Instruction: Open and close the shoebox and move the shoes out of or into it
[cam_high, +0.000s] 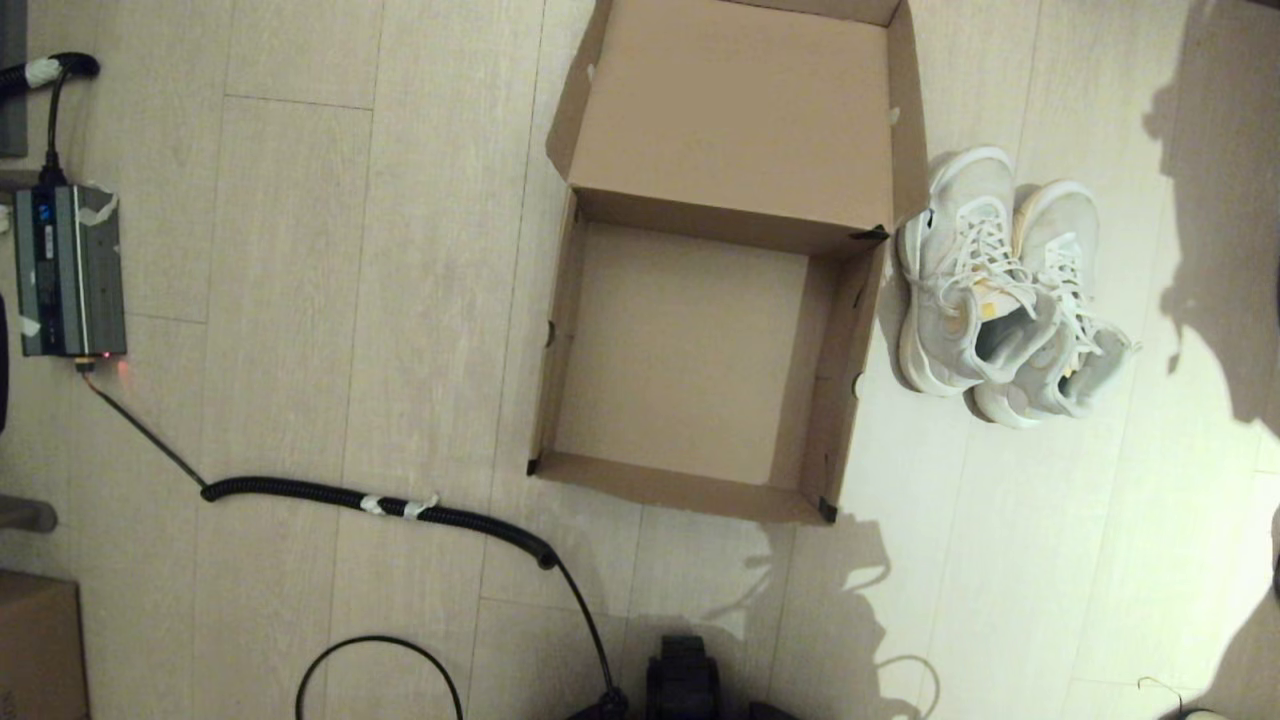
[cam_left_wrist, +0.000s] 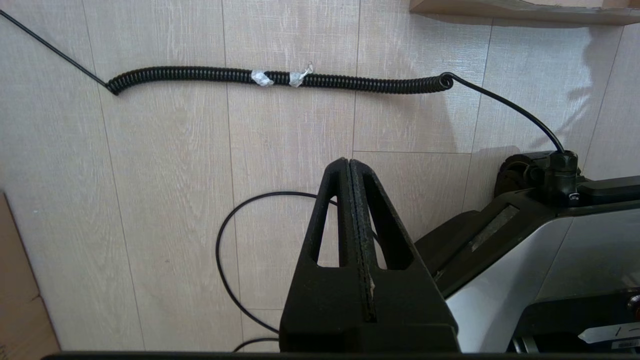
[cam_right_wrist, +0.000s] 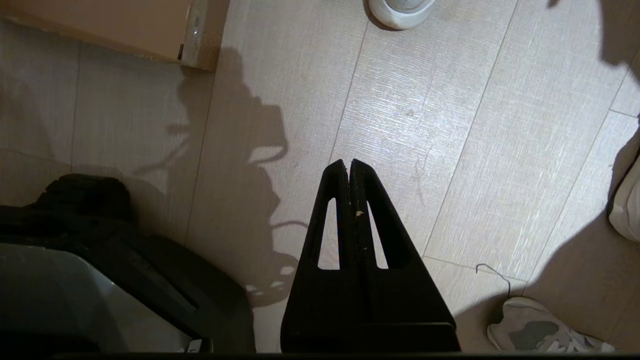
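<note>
The shoebox (cam_high: 680, 350) stands open and empty on the floor in the middle of the head view, its flap lid (cam_high: 740, 110) folded back at the far side. The two white sneakers (cam_high: 960, 280) (cam_high: 1060, 300) stand side by side on the floor just right of the box, toes pointing away. My left gripper (cam_left_wrist: 348, 161) is shut on nothing, high over the floor near my base. My right gripper (cam_right_wrist: 348, 162) is also shut and empty, with a near box corner (cam_right_wrist: 197, 35) and the end of one sneaker (cam_right_wrist: 400, 7) ahead of it. Neither gripper shows in the head view.
A coiled black cable (cam_high: 380, 500) runs across the floor left of the box to a grey power unit (cam_high: 70, 270). A smaller carton (cam_high: 35, 640) sits at the near left. A grey-and-cream sneaker (cam_right_wrist: 540, 330) lies near my right gripper. My base (cam_high: 685, 680) is at the bottom.
</note>
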